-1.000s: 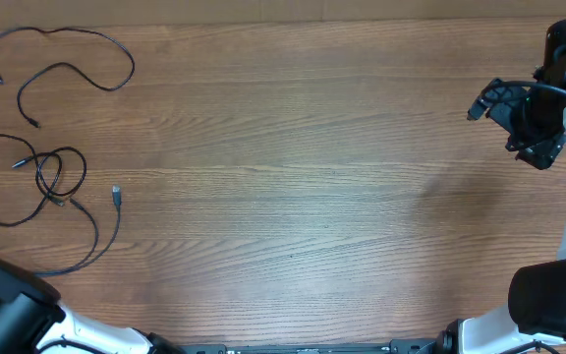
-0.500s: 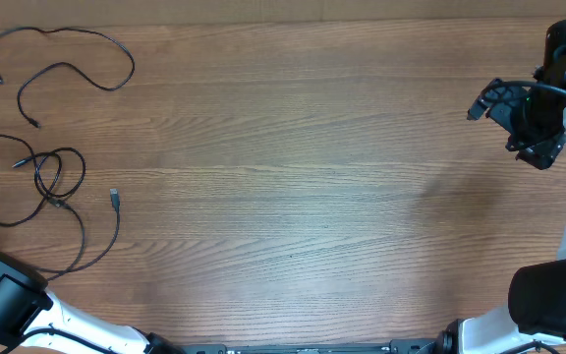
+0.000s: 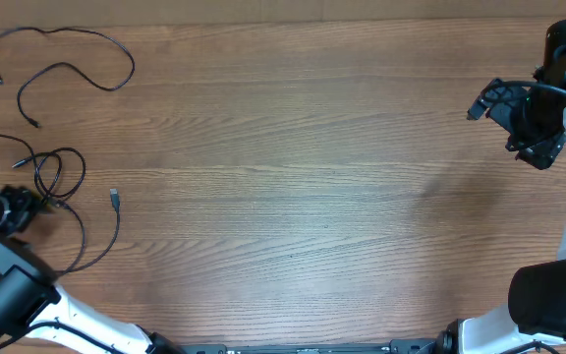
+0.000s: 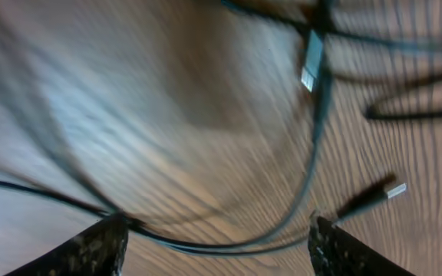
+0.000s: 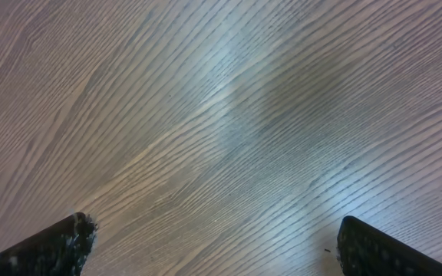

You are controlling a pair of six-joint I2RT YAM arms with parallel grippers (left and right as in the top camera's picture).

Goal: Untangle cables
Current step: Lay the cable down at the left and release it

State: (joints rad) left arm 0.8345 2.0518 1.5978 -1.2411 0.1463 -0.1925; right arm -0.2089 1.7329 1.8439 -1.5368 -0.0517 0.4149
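Note:
The cables lie at the table's left edge. One tangled bundle point(image 3: 55, 177) has a loose silver plug point(image 3: 115, 197), and a separate cable point(image 3: 67, 61) curls at the far left corner. My left gripper point(image 3: 18, 208) stands open at the bundle's left side. In the left wrist view its gripper point(image 4: 217, 226) straddles a strand point(image 4: 229, 247) that runs between the fingers without being pinched. A silver plug point(image 4: 311, 69) and a smaller plug point(image 4: 394, 189) lie ahead. My right gripper point(image 3: 524, 123) is far right, and the right wrist view shows this gripper point(image 5: 217, 245) open over bare wood.
The table is brown wood point(image 3: 293, 177), with its far edge along the top of the overhead view. The right arm's base point(image 3: 553, 300) sits at the lower right. The left arm's body point(image 3: 8, 295) fills the lower left corner.
My left gripper has come up from the lower left corner to the tangled bundle and its jaws have opened. The bundle's lower loop has shifted slightly. The right arm has not moved.

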